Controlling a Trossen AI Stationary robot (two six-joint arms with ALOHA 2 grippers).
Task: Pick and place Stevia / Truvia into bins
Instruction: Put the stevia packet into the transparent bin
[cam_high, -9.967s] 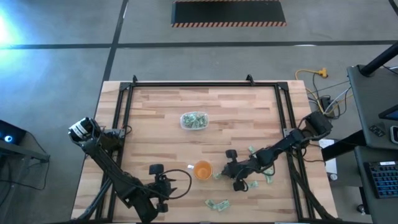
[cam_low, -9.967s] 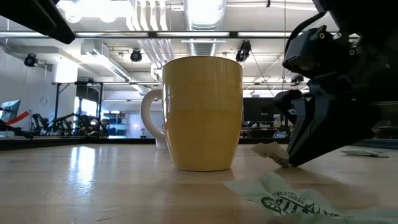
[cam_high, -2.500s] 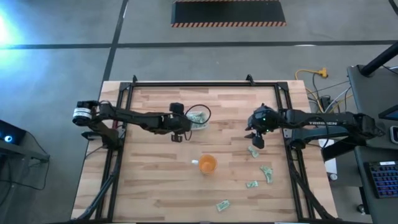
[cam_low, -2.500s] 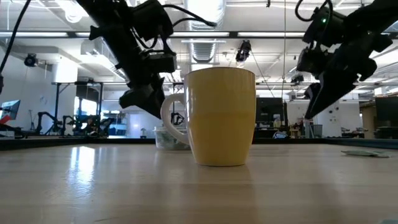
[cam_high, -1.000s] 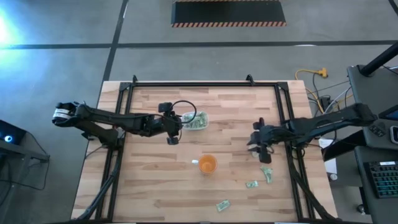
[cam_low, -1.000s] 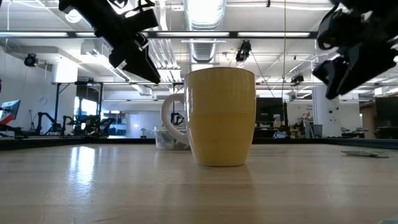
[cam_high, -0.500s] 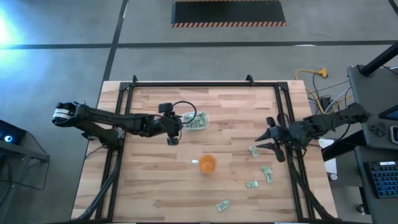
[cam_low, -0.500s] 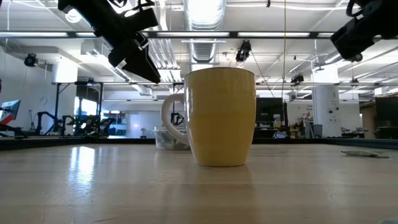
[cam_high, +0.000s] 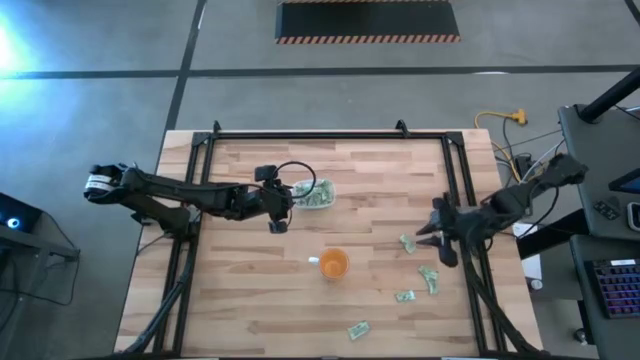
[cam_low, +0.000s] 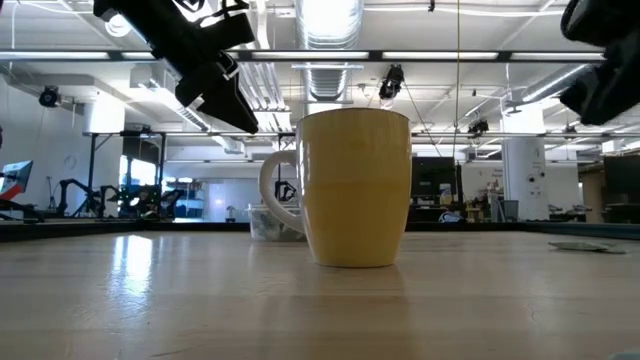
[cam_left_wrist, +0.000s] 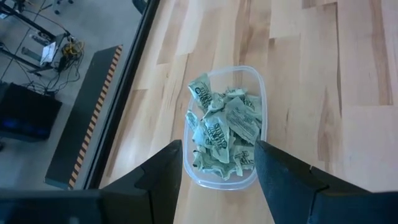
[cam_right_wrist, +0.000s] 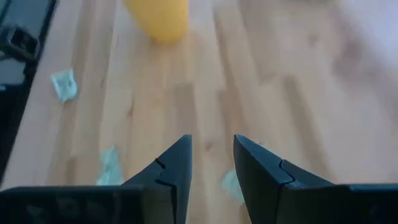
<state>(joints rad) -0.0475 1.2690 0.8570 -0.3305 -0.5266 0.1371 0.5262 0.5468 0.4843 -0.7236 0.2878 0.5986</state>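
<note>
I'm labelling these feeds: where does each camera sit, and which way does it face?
High: overhead, straight down on table, both arms.
Low: table height, level past cup; left arm upper left.
Left wrist: above tub of sachets, own open fingers showing.
Right wrist: down at table, loose sachets, open fingers.
Shared: cup, high and low.

sachets (cam_left_wrist: 221, 129) in tub (cam_left_wrist: 263, 106); cup (cam_high: 332, 264) nearer front (others loose right)
</note>
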